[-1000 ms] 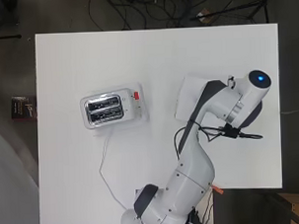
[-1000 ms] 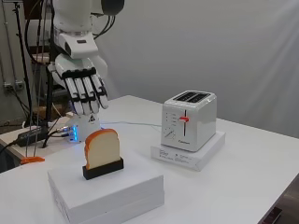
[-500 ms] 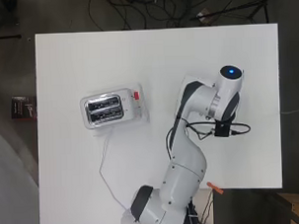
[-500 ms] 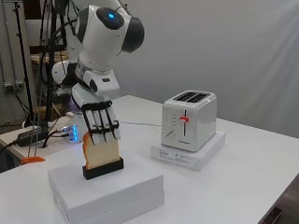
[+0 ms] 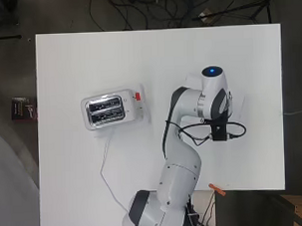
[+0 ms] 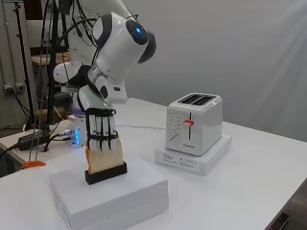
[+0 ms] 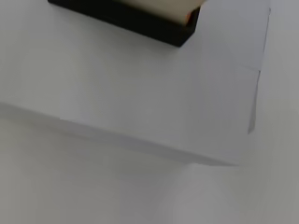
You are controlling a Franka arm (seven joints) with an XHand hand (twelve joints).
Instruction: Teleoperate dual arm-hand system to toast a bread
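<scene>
Fingers of the hand lie straight against the bread slice standing in its black holder.

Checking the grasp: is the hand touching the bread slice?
Touching: in the side view the hand lies against the bread slice standing in its black holder.

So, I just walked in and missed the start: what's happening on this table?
A white robot arm has its hand down over a slice of bread standing upright in a black holder on a white box. The fingers lie straight against the face of the slice; whether the thumb grips it cannot be seen. The white toaster sits apart on its own low white box, slots empty, so no bread has gone in yet.
</scene>
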